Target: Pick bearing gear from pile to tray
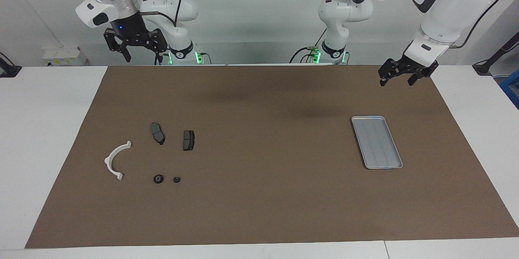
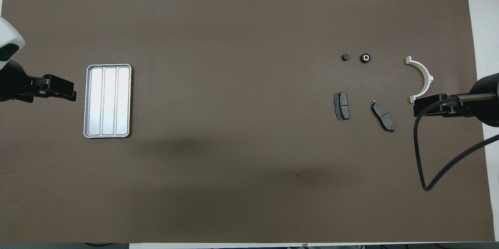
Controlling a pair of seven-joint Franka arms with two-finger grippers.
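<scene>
Left gripper: we see its fingers spread, holding nothing, raised near the tray.
Right gripper: fingers spread, empty, up above the mat.
Bearing gears: we find two black round pieces on the mat, well apart from both sets of fingers, beside the white bracket and brake pads.

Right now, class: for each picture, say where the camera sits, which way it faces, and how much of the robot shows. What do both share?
Facing view: high across the table, facing the robots; both arms, left gripper, right gripper.
Overhead view: above the robots' end, looking steeply down; only grippers, left, right.
Shared: tray, pile, half a turn apart.
</scene>
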